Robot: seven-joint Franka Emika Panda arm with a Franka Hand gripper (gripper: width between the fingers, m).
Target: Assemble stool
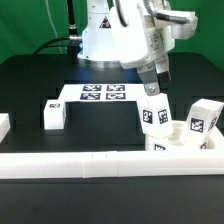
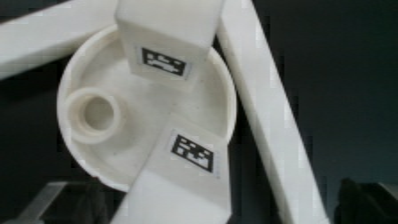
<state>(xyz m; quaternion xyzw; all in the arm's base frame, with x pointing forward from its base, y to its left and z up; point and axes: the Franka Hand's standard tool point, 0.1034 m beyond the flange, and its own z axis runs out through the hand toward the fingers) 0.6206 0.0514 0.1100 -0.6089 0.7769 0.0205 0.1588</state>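
Claw (image 1: 156, 90), right of centre, looks clamped on an upright leg (image 1: 153, 113). Loose leg (image 1: 53, 115) lies mid-left; seat (image 1: 178, 140) sits lower right, with a third leg (image 1: 203, 118) beside it. The plastic looks light, stiff and slick, so grip the legs across their flat faces.

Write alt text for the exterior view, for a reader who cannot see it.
A robot arm's end effector meets the top of an upright tagged stool leg at the round seat, beside the long white rail across the exterior view's front. A second leg stands at the seat; a third leg sits apart on the left, near the marker board.
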